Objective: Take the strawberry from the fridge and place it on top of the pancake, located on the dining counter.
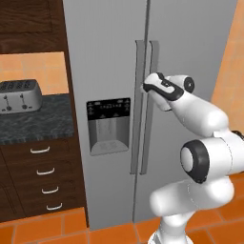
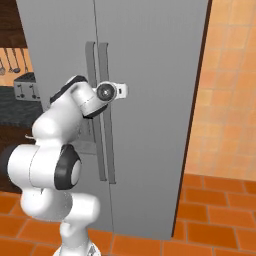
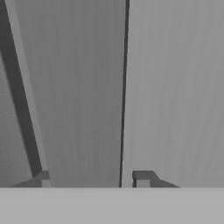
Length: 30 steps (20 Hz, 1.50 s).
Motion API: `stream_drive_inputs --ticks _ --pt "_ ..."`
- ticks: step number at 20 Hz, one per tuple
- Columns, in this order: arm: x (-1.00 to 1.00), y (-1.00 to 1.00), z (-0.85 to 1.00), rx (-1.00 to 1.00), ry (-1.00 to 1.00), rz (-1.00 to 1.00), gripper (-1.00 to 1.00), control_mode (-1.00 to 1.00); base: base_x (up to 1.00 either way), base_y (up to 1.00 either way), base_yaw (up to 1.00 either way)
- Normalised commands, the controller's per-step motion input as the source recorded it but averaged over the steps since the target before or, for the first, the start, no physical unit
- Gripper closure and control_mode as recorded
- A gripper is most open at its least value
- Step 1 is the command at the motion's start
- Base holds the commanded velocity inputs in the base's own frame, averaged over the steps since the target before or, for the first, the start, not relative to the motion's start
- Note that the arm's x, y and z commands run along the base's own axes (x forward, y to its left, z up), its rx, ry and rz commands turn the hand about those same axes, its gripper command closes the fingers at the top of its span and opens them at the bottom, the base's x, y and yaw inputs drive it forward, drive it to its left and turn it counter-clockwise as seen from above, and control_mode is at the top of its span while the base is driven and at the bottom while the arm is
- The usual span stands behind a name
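Gripper sits against the fridge at the right door's handle; grasp unconfirmed, cannot tell. Verify hold before pulling outward.

The fridge stands upright, a tall grey side-by-side with both doors shut; its two long vertical handles meet near centre, a black water-dispenser panel at their nine o'clock.

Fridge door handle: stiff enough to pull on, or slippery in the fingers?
The right door handle is a long straight bar fixed along the fridge, so probably rigid. Its smooth grey finish may let the gripper slide along it. The tall door likely swings heavily.
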Motion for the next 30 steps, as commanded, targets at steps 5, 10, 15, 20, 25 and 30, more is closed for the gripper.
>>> stream_drive_inputs --ticks 5,10,15,20,25,30 --pt "-0.91 -0.79 0.00 0.00 0.12 -0.13 1.00 -1.00 0.00 0.00 0.00" --pt "-1.00 -1.00 -0.01 0.00 0.27 -0.05 1.00 -1.00 0.00 0.00 0.00" --pt "-1.00 -1.00 -0.24 0.05 0.13 0.00 1.00 -1.00 0.00 0.00 0.00" --pt "-0.91 -1.00 -0.12 0.20 0.00 0.00 1.00 -1.00 0.00 0.00 0.00" --pt "-0.37 -0.93 0.10 0.11 0.00 0.00 -1.00 -1.00 0.00 0.00 0.00" --pt "-0.26 -0.27 0.37 -0.01 0.05 0.00 -1.00 -1.00 0.00 0.00 0.00"
